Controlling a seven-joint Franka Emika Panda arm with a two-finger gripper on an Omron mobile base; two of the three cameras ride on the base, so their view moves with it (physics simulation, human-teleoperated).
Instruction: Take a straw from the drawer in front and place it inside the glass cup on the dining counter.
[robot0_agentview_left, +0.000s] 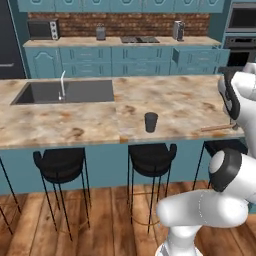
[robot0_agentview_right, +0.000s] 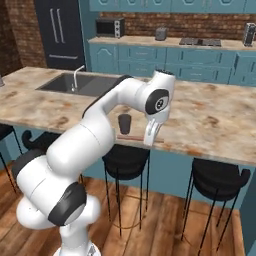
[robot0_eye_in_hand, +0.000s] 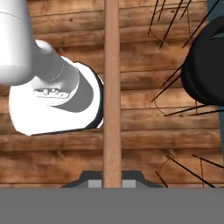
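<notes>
My gripper (robot0_eye_in_hand: 112, 181) is shut on the straw (robot0_eye_in_hand: 112, 87), a thin tan stick that runs straight up the hand view over the wooden floor. In the right base view the hand hangs at the dining counter's (robot0_agentview_right: 215, 120) front edge, and the gripper (robot0_agentview_right: 148, 142) holds the straw (robot0_agentview_right: 131, 137) level, just right of the dark glass cup (robot0_agentview_right: 124, 123). From the left base view the straw (robot0_agentview_left: 215, 128) lies level over the counter (robot0_agentview_left: 75, 125) edge, well to the right of the cup (robot0_agentview_left: 151, 122). The gripper (robot0_agentview_left: 235, 124) is mostly hidden by the arm. A teal drawer (robot0_agentview_left: 197, 56) stands pulled out at the back cabinets.
An inset sink (robot0_agentview_left: 65, 92) with a silver tap sits at the counter's left. Black stools (robot0_agentview_left: 150, 157) stand under the front edge, one (robot0_eye_in_hand: 205, 65) close to the hand. Microwave (robot0_agentview_left: 42, 29), cooktop and small appliances line the far brick-backed counter.
</notes>
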